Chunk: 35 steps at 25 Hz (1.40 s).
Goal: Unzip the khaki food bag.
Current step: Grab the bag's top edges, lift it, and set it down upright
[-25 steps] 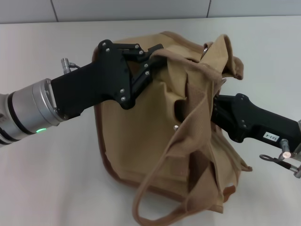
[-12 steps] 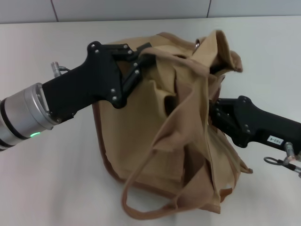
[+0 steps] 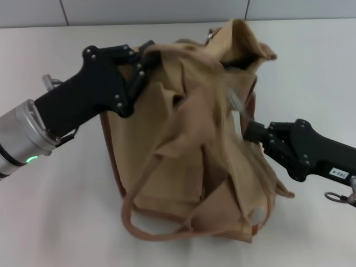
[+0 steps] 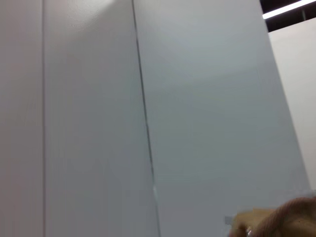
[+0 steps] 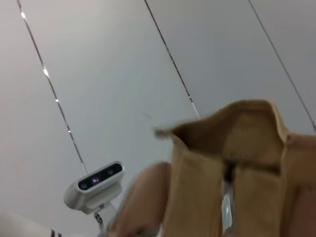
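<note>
The khaki food bag stands crumpled in the middle of the white table, its top gaping at the far right corner. One webbing handle loops down over the front. My left gripper is shut on the bag's top edge at the far left corner. At the bag's right side my right gripper presses against the fabric, its tip in sight at the edge. A tan corner of the bag shows in the left wrist view, and its top edge fills the right wrist view. No zipper pull is clearly visible.
The white table extends around the bag, with a grey wall along its far edge. A small metal ring pokes up at the bag's far top. A white camera unit shows in the right wrist view.
My left gripper has dragged the bag's top corner leftward and away. The bag has shifted left and slumped, its top now gaping. My right gripper has moved slightly to the right, out of the folds.
</note>
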Available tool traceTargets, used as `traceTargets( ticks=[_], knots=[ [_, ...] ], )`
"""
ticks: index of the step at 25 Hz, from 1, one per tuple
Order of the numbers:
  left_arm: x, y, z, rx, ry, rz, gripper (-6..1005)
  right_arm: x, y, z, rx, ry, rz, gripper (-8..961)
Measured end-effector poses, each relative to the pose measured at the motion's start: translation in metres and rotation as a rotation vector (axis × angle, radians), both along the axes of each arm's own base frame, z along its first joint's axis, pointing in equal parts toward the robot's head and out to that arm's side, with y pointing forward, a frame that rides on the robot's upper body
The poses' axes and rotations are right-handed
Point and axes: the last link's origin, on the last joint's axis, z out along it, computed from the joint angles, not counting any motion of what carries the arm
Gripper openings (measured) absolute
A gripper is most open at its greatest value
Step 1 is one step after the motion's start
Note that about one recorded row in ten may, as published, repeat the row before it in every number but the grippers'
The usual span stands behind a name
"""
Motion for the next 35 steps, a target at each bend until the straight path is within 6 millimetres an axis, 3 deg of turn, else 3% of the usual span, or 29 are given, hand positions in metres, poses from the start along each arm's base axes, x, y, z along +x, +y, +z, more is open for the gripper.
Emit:
traceTargets(
  ticks=[11, 20, 27, 29, 35],
  knots=[
    [-0.002, 0.003, 0.001, 0.014, -0.002, 0.024, 82, 0.006, 0.004, 0.008, 0.075, 0.021, -0.050, 1],
    [0.001, 0.004, -0.003, -0.002, 0.006, 0.019, 83, -0.013, 0.020, 0.002, 0.160, 0.022, 0.037, 5],
    [0.003, 0.005, -0.006, -0.012, 0.005, 0.018, 83, -0.023, 0.030, -0.008, 0.167, 0.008, 0.054, 195],
    [0.004, 0.005, -0.006, -0.011, 0.006, 0.015, 83, -0.027, 0.033, -0.012, 0.167, 0.002, 0.057, 368],
    [0.004, 0.005, -0.008, -0.019, 0.006, 0.014, 84, -0.038, 0.041, -0.024, 0.139, -0.021, 0.075, 367]
  ],
)
